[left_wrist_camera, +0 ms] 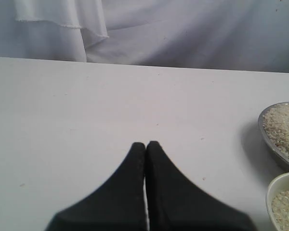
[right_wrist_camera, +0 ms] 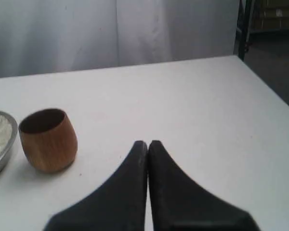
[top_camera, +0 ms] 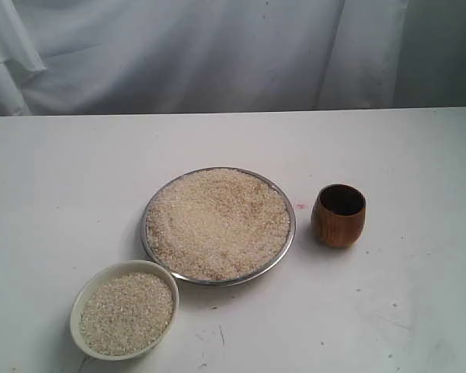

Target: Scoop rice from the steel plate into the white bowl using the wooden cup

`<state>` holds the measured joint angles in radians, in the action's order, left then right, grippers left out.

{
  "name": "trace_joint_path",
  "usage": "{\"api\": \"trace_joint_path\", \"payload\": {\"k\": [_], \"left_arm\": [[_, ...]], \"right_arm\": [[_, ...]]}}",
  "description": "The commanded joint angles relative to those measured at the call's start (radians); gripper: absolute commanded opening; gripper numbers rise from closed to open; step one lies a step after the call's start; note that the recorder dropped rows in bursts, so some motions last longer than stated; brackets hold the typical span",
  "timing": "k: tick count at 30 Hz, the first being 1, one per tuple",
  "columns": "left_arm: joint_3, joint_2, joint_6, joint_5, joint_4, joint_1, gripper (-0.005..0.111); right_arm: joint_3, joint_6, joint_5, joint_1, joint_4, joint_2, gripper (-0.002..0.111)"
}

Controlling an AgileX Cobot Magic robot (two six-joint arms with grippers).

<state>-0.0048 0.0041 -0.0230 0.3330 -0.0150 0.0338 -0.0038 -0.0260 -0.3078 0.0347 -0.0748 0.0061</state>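
Pale cloth [top_camera: 179, 54] is hanging in folds as backdrop behind a white table [top_camera: 54, 179], w/ a few dark scuffs [top_camera: 217, 334] showing twd the front edge.

Going L to R:

- The left gripper [left_wrist_camera: 145, 146] is showing only in its own wrist cam. Its black fingers are pressing together tip to tip and gripping nothing. It's hovering over bare tabletop, w/ bits of the plate and bowl rims in the same shot.
- The white bowl [top_camera: 124, 266] is sitting upright at front left in the ext. view. It's carrying a level fill of grains reaching close to its rim.
- Just behind it and to its right, the steel plate [top_camera: 293, 225] is lying flat approx. mid-table. The two rims are running v. close, and can't tell if they're touching.
- The rice [top_camera: 217, 221] is covering nearly the whole plate in a low, loose heap.
- The wooden cup [top_camera: 339, 217] is standing upright right of the plate, near but apart, w/ its dark mouth facing up.
- The right gripper [right_wrist_camera: 148, 144] is likewise appearing only in its wrist cam. Its fingers are closing flat against each other w/ nothing between them, and it's hanging over bare table. The cup is standing a little ahead of it, clearly apart.
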Motion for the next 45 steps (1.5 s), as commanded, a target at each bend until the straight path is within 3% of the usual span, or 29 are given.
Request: {"api": "trace_joint_path", "payload": {"k": [1,8,17,23,34,45], "left_arm": [[0.005,-0.004,-0.001,-0.014,0.001,-0.003,0.0],[0.005,-0.004,-0.001,-0.014,0.001,-0.003,0.0],[0.005,-0.004,-0.001,-0.014,0.001,-0.003,0.0],[0.005,-0.004,-0.001,-0.014,0.001,-0.003,0.0],[0.005,-0.004,-0.001,-0.014,0.001,-0.003,0.0],[0.005,-0.004,-0.001,-0.014,0.001,-0.003,0.0]], "right_arm": [[0.004,-0.004,0.231,0.0,0.006,-0.006,0.0],[0.004,-0.004,0.345,0.0,0.006,-0.006,0.0],[0.004,0.051,0.702,0.0,-0.012,-0.006,0.0],[-0.074,0.051,0.724,0.0,-0.012,0.003,0.0],[-0.311,0.059,0.856,0.0,-0.01,0.343,0.0],[-0.501,0.275,1.027,0.0,0.145,0.792,0.0]]}}
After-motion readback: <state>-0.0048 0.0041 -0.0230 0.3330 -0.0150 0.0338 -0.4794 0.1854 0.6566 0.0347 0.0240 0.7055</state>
